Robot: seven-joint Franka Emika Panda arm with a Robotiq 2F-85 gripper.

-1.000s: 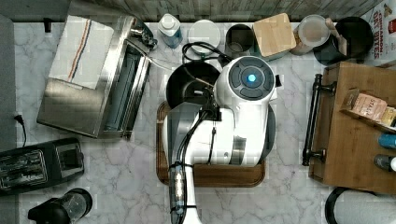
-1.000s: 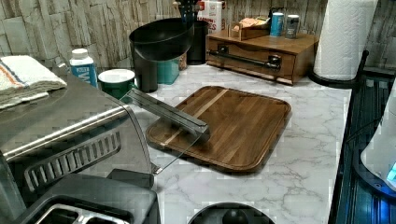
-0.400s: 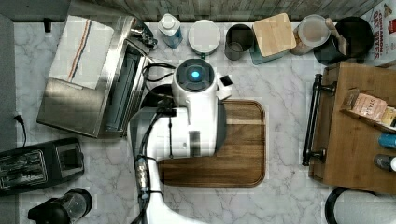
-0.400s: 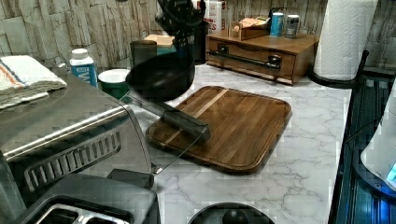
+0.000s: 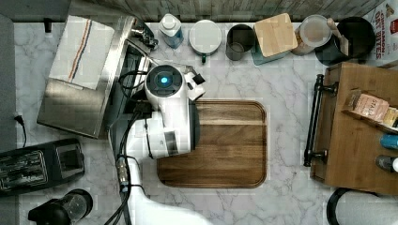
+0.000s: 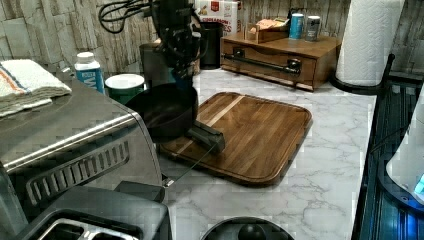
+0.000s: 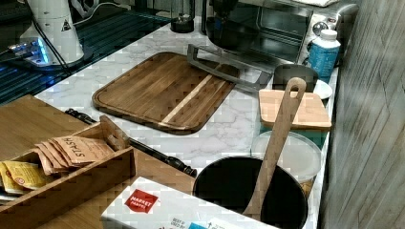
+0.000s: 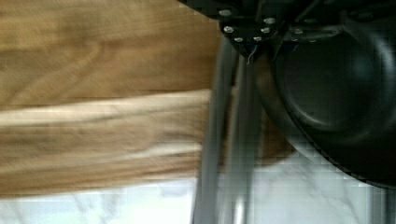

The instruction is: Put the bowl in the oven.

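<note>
The black bowl [image 6: 161,112] hangs tilted just above the lowered glass door, at the mouth of the oven [image 6: 75,131]. My gripper [image 6: 183,81] comes down from above and is shut on the bowl's rim. In the wrist view the bowl [image 8: 337,93] lies beside the door's bar handle [image 8: 229,140]. The right view has the dark bowl [image 7: 230,33] in front of the oven [image 7: 282,21] opening. From the top, my arm covers the bowl beside the oven [image 5: 70,102].
A wooden cutting board [image 5: 225,140] lies in front of the oven door. A folded towel [image 5: 82,50] rests on the oven. A black toaster [image 5: 37,165], a bottle [image 5: 171,24], a dark cup [image 5: 240,41], a utensil pot [image 5: 346,40] and a wooden drawer unit [image 5: 361,131] ring the counter.
My arm has carried the bowl from the back of the counter toward the top view's left and lower, to just over the open oven door.
</note>
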